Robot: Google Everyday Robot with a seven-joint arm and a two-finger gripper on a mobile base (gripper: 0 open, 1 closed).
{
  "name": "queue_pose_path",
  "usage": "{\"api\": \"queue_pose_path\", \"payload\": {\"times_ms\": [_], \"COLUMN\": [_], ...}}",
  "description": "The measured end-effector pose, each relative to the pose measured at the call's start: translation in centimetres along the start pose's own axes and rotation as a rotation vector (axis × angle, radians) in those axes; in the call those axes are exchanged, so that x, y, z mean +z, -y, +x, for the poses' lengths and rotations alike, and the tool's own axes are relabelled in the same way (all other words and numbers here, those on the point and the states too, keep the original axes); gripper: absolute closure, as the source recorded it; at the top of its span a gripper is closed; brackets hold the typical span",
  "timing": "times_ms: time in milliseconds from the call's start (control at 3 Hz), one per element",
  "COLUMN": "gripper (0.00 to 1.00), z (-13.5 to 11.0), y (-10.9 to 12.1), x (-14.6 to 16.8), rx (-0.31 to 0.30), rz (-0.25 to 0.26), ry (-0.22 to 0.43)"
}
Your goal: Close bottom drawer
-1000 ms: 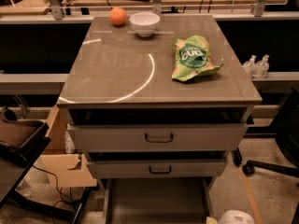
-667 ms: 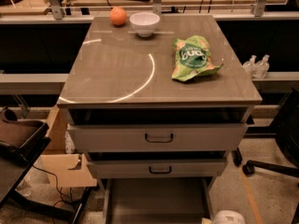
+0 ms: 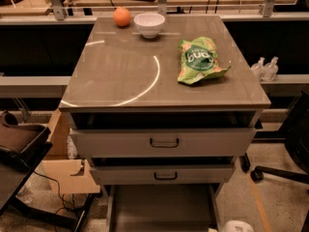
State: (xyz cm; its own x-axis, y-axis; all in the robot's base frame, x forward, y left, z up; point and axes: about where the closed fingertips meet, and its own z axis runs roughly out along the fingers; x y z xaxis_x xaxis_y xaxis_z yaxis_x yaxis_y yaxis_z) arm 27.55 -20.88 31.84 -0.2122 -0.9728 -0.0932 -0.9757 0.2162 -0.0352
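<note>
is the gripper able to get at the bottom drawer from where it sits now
Probably yes. The gripper shows at the bottom right edge of view, close beside the pulled-out bottom drawer, and nothing lies between them. The drawer's front is out of frame, so the push spot cannot be checked.

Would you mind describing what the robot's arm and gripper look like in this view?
Only a little shows: the gripper is a smooth, rounded white shape at the picture's bottom edge, right of the open bottom drawer. No cables or markings show, and the rest of the arm is out of view.
</note>
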Motion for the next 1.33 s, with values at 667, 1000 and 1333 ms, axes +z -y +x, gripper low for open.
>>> {"api": "queue_pose_path", "payload": {"times_ms": [667,1000,1333], "gripper": [0.0,0.0,0.18], "z": [2.7,3.8,4.1], "y": [-1.9,-2.7,-3.4], "x": [6.2,9.0,11.1], "rx": [-0.023,-0.059,-0.092], "rz": [-0.061,-0.097,-0.131], "ry": [0.017,-0.024,-0.054]}}
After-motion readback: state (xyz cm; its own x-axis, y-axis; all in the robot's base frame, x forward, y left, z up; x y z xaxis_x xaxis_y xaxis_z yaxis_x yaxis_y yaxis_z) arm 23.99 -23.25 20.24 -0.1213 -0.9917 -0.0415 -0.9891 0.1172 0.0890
